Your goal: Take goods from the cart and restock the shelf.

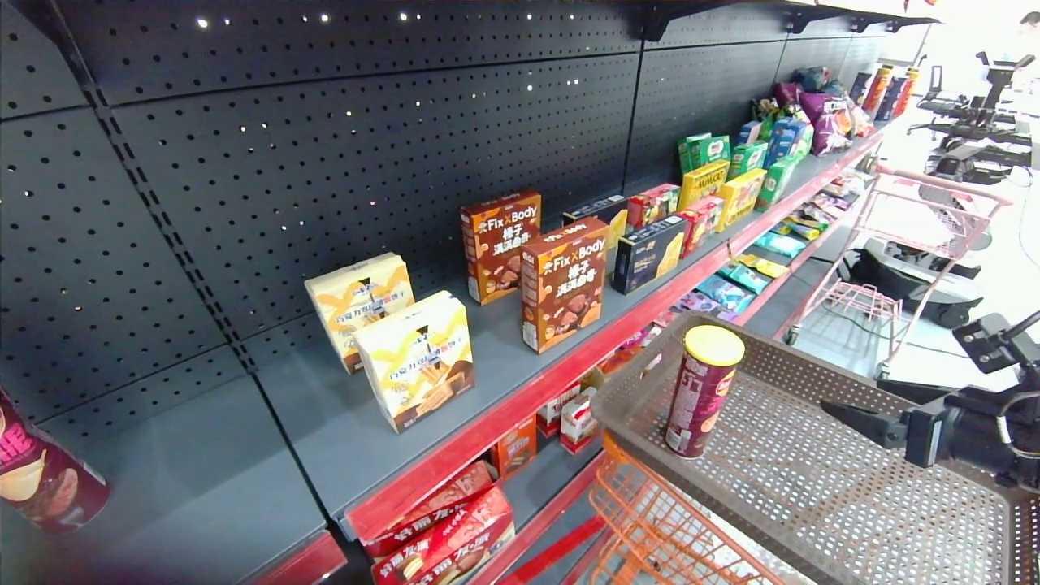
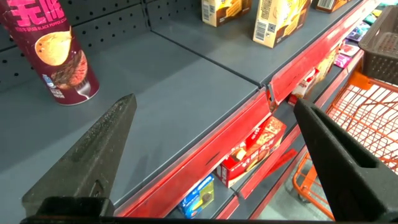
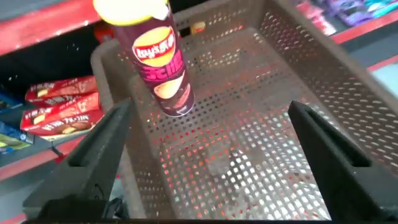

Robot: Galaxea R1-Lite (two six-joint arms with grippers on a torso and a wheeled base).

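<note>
In the head view the chip can (image 1: 703, 390) stands in the cart basket (image 1: 812, 504) just ahead of the right pincer (image 1: 845, 416), in the left wrist view the left pincer (image 2: 211, 155) gapes empty over the shelf (image 2: 186, 87), and in the right wrist view wide, empty jaws face the can, so the pick seems in hand: advance, straddle, close.

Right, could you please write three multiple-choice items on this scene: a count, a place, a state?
1. Tall orange-brown cardboard boxes on the grey metal shelf: A one, B two, C four.
2. The maroon yellow-lidded cylindrical can near the right gripper stands: A on the shelf, B on the floor, C in the brown perforated basket.
3. That gripper is: A open, B shut on the can, C shut empty.
Key: B, two stand there; C, mesh lies under it; A, fingers wide apart.
</note>
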